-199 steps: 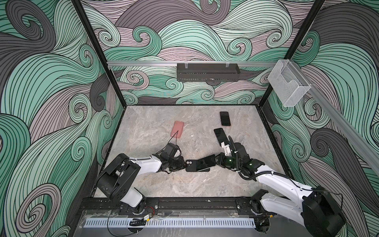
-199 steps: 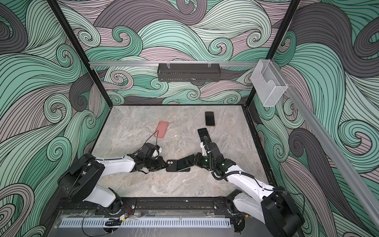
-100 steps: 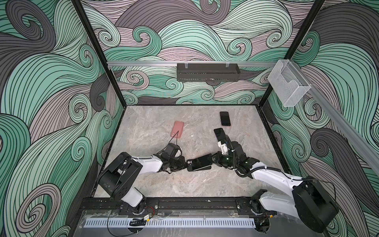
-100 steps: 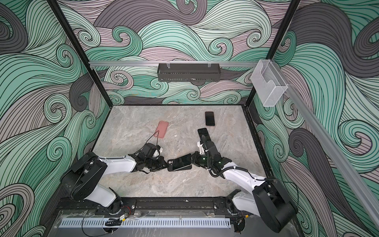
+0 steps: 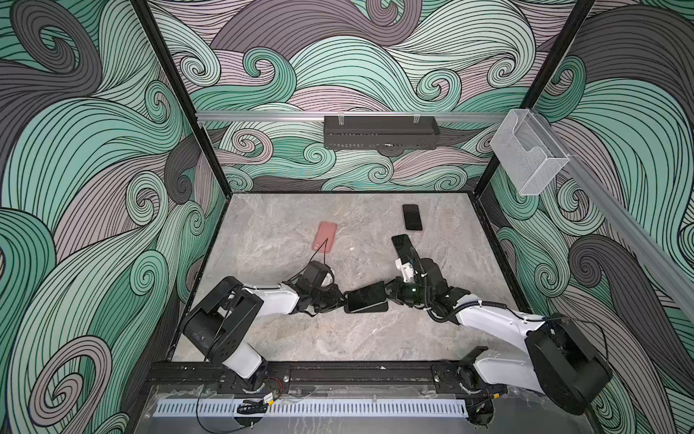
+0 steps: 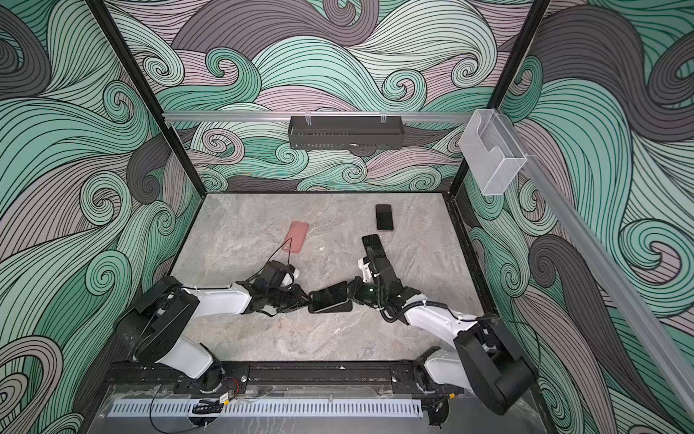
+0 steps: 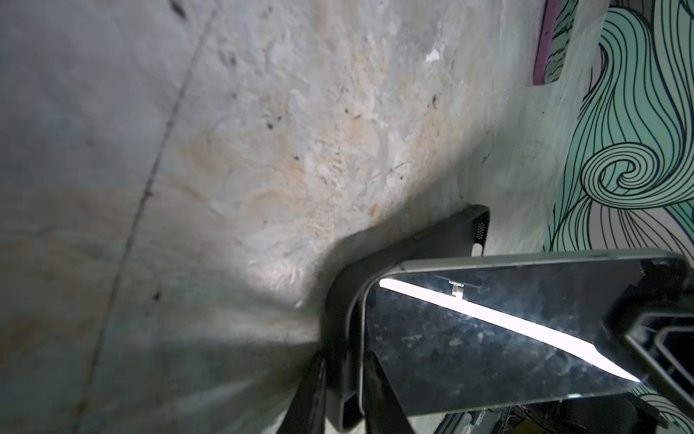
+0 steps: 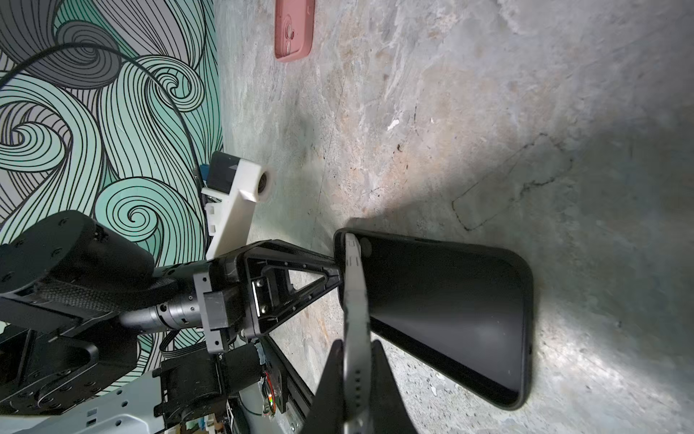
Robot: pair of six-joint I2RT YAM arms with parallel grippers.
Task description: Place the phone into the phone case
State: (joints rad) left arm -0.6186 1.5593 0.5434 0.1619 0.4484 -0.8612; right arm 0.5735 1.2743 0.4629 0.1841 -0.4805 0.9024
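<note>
- The phone (image 5: pixel 365 297) sits near the front middle of the worktop (image 5: pixel 300 338), between the two claws. It is tilted, with its right end raised.
- The right claw (image 5: pixel 388 294) grips the phone at that raised end. In the right wrist view its two fingers (image 8: pixel 330 379) are pinched tight on the phone's thin edge (image 8: pixel 355 300).
- The black phone case (image 8: pixel 450 312) lies flat and open-side up on the worktop, directly under the phone; in both top views only its front rim (image 6: pixel 334 309) shows below the phone.
- The phone's lower left end dips into the case at the left claw's side, and the rest of the phone stands clear above the case.
- The left claw (image 5: pixel 342 300) is at the case's left end. In the left wrist view its narrow fingers (image 7: pixel 313 390) straddle the case's end wall (image 7: pixel 338 319). I cannot tell whether they press on it.
- The phone's glossy screen (image 7: pixel 488 338) faces up, just beside the left claw.
- A pink case (image 5: pixel 325 236) and another dark phone (image 5: pixel 412 217) lie well apart, farther back.
</note>
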